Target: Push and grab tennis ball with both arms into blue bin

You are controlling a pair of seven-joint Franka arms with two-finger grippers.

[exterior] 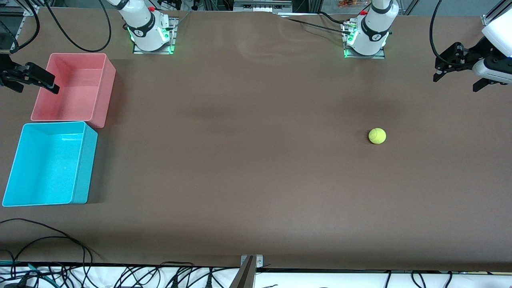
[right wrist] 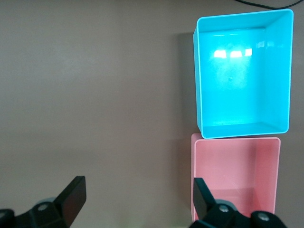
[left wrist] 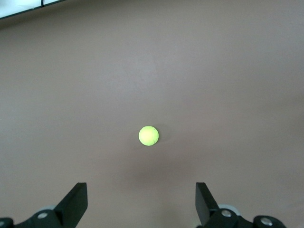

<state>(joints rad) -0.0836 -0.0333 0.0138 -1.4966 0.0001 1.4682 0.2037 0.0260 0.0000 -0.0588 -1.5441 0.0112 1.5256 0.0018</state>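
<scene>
Black right tool (exterior: pixel 30 78) hangs at the right arm's end of the tabletop (exterior: pixel 248 160), above the outer rim of the pink bin (exterior: pixel 74 88). Fingers spread wide, nothing between them; the right wrist view shows both prongs well apart over bare surface and the pink bin's wall. Blue bin (exterior: pixel 50 164) sits just beside the pink one, touching or nearly so, nearer the front camera than this tool. Empty inside.

Tennis ball (exterior: pixel 377 136) rests alone on the open tabletop, well apart from both bins, toward the left arm's end. Nothing touches it.

Left tool (exterior: pixel 456 68) hovers past the ball toward that end's edge, raised, fingers wide open and empty. In the left wrist view the ball (left wrist: pixel 148 136) lies ahead of the open tool (left wrist: pixel 141 204), roughly centred between the prongs.

Step in hand, as I judge it: the very start, approach not yet made. Ball sits out of easy reach of the right arm, so the left tool likely needs to drop low beside the ball and push it toward the bins, steady and centred, since a round ball can roll off line. Right tool then picks it up for the blue bin.
</scene>
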